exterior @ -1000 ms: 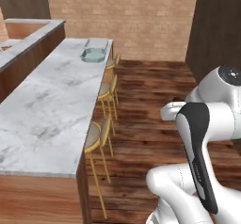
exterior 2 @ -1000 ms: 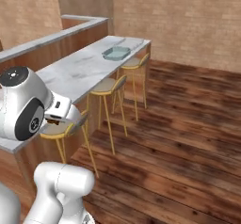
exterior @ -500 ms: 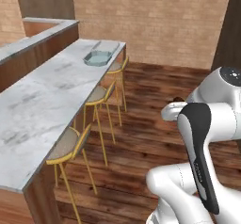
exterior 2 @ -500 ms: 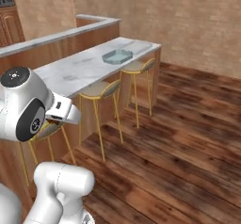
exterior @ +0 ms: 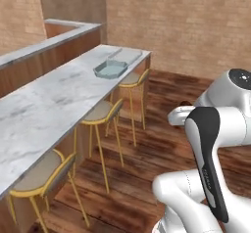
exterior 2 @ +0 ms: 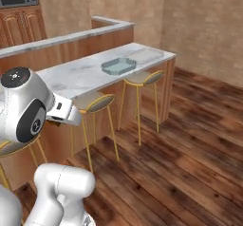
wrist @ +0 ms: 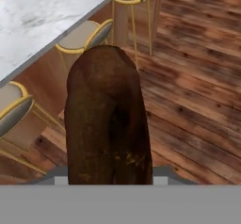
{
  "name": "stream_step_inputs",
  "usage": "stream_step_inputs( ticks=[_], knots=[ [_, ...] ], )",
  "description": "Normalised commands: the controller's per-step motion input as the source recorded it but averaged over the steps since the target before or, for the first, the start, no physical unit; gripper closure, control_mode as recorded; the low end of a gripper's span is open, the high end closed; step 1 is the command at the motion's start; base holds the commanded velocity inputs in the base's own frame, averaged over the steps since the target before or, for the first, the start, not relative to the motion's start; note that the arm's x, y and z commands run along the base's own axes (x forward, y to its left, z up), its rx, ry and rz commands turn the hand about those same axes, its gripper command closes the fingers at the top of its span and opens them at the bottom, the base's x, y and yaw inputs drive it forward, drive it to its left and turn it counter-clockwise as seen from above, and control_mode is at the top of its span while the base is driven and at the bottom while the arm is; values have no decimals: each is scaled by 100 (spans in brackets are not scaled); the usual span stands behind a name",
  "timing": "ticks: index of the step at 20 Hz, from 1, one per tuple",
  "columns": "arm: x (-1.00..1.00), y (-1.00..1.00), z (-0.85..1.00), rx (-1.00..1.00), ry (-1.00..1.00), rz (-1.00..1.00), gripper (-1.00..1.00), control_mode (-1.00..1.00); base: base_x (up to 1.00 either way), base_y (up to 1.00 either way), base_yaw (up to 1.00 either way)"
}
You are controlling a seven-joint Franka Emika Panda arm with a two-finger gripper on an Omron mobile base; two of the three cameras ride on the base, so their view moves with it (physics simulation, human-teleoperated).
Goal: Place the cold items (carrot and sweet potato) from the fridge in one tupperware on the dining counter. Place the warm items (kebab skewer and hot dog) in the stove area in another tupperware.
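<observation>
- Currently claw clenched on a brown sweet potato [wrist: 107, 124], carried above the floor beside the stools.
- Tupperware [exterior: 111, 69] sits on the marble counter [exterior: 54, 97], contents unclear.
- Likely early: this item not delivered; warm items remain.

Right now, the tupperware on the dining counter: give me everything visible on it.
The tupperware is a shallow, roughly square container of pale blue-grey, translucent-looking plastic with a raised rim and no lid on it. It sits flat and upright on the white marble dining counter, towards its far end and near the edge above the stools. It looks empty, though its inside is small in these views. Nothing but the counter touches it.
</observation>
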Motion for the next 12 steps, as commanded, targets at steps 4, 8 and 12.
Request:
stream_step_inputs(
  ticks=[4, 8, 12],
  knots=[
    [0, 0, 0, 0, 0, 0, 100, 100, 71, -78, 39],
    [0, 0, 0, 0, 0, 0, 100, 100, 74, -73, 41],
    [0, 0, 0, 0, 0, 0, 100, 100, 74, -72, 42]
  ],
)
